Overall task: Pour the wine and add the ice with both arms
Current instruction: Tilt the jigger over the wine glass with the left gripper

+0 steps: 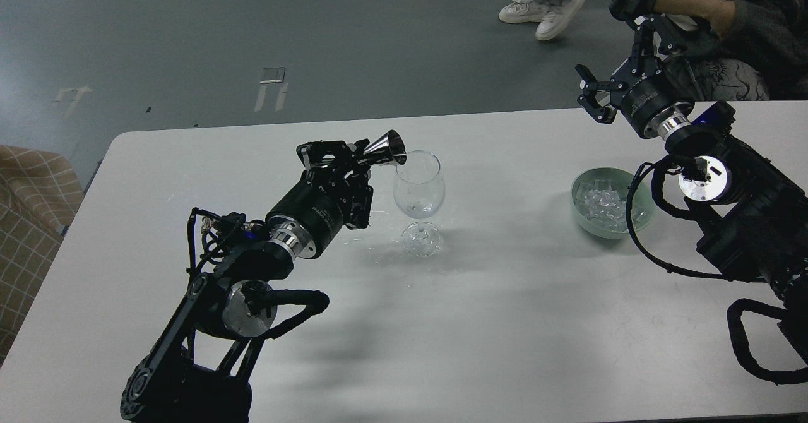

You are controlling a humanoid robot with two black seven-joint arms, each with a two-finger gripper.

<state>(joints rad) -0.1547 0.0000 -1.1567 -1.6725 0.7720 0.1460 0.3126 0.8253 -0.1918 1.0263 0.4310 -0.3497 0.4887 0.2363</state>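
A clear stemmed wine glass (pixel 418 189) stands upright on the white table (pixel 505 322), with a little clear wine (pixel 416 209) in its bowl. My left gripper (pixel 344 158) is shut on a small metal jigger (pixel 386 147), held on its side with its mouth at the glass's left rim. No stream shows. A pale green bowl (pixel 577 199) holds the ice (pixel 603 204). My right gripper (pixel 615 63) is open and empty, raised above the table's far edge, behind the bowl.
A seated person (pixel 726 25) is just behind my right gripper at the far right. Another person's feet (pixel 546 9) are on the floor beyond the table. A checked cushion (pixel 31 221) lies off the table's left edge. Small droplets (pixel 385 259) lie near the glass's foot.
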